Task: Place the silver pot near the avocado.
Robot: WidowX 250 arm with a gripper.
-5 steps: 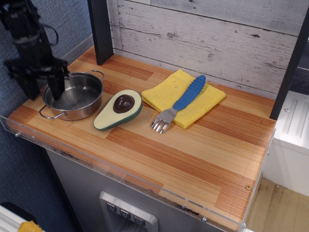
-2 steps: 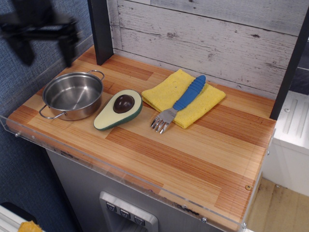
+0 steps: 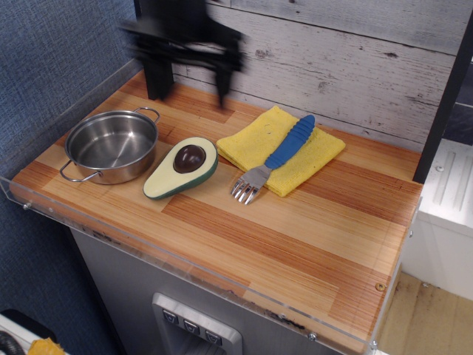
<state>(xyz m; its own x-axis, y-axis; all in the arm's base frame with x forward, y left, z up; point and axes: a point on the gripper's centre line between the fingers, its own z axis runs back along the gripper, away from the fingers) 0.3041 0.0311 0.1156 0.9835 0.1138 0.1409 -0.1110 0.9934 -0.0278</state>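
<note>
Overhead-angled view, single camera. Gripper [image 3: 191, 74] is showing at 11 o'clock of the frame, above the back of the counter and clear of every object. It is heavily motion-blurred: two dark prongs are hanging down with a wide gap between them, so the fingers are reading as spread apart with nothing between them, though the fingertip edges are too smeared to trace. The upper part of the arm is cut off by the top edge of the frame and is merging with the dark post behind it.

Silver pot [image 3: 112, 146] is sitting upright on the wooden counter [image 3: 295, 229] at 9 o'clock of the frame, with its interior looking empty. One wire handle is pointing toward 1 o'clock, the other toward 7 o'clock. Avocado [image 3: 182, 167] is lying flesh-up just beside the pot, at 3 to 4 o'clock from it. Whether the pot wall is touching the avocado skin cannot be told; the gap, if any, is very slight.

Yellow cloth [image 3: 255, 140] is lying at 2 o'clock from the avocado, near but apart. A blue-handled fork [image 3: 277, 156] is resting across the cloth, tines overhanging onto the wood toward 7 o'clock.

A clear plastic lip [image 3: 185, 259] is running along the front edge of the counter.
</note>
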